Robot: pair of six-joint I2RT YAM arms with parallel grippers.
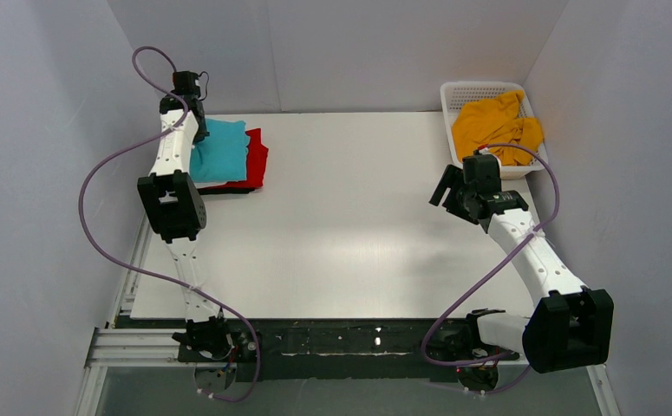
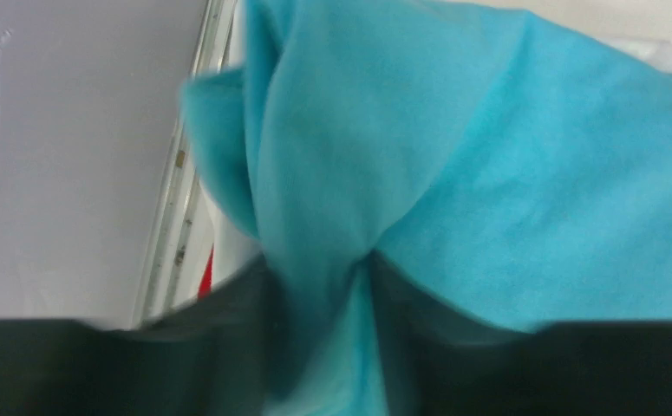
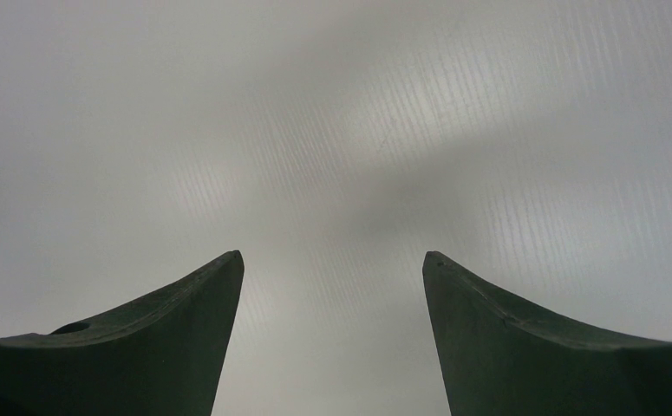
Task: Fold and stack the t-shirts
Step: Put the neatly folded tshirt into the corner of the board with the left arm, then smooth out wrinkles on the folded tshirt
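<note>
**Turquoise t-shirt (image 2: 488,173) pinched at the far-left stack**

Left hand (image 2: 362,290) closed on a gathered fold of it, bunched tight between the fingers. Lies on a white t-shirt at the far-left corner of the worktop (image 1: 349,217). Soft, light, limp. Likely to sag and lose its fold, so best taken at an edge or corner. Right hand (image 3: 332,277) spread wide, empty, over the worktop. Mustard-yellow t-shirt (image 1: 497,126) heaped in the basket (image 1: 479,88).

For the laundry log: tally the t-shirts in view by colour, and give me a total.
turquoise t-shirt, top of the stack: 1
white t-shirt, under it: 1
red t-shirt, under that: 1
black t-shirt, only a dark edge showing at the stack's bottom: 1
mustard-yellow t-shirt, crumpled in the basket: 1
Total: 5
</note>
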